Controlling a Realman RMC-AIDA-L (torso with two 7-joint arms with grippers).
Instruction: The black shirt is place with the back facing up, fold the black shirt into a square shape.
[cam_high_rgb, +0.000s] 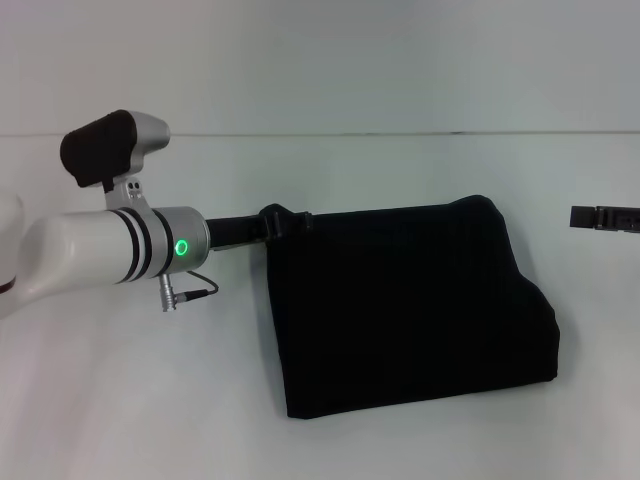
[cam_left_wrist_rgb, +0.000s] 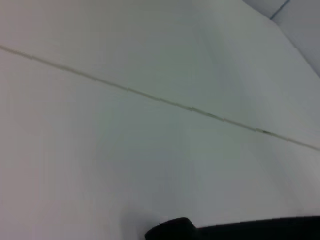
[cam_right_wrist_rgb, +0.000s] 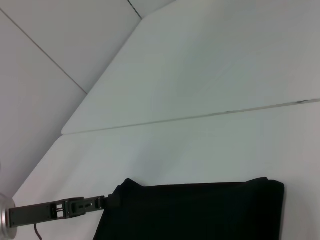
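The black shirt (cam_high_rgb: 400, 310) lies folded into a rough rectangle on the white table (cam_high_rgb: 150, 400), right of centre in the head view. My left gripper (cam_high_rgb: 272, 224) reaches in from the left and is closed on the shirt's far left corner, where the cloth bunches up around it. The right wrist view shows the same grip (cam_right_wrist_rgb: 109, 201) on the shirt (cam_right_wrist_rgb: 200, 210). A black strip of the shirt (cam_left_wrist_rgb: 260, 230) edges the left wrist view. My right gripper (cam_high_rgb: 604, 217) hovers at the far right, apart from the shirt.
A thin seam (cam_high_rgb: 400, 134) runs across the back of the table, also in the right wrist view (cam_right_wrist_rgb: 200, 116). A grey cable (cam_high_rgb: 190, 292) hangs from my left wrist. White table surface surrounds the shirt on all sides.
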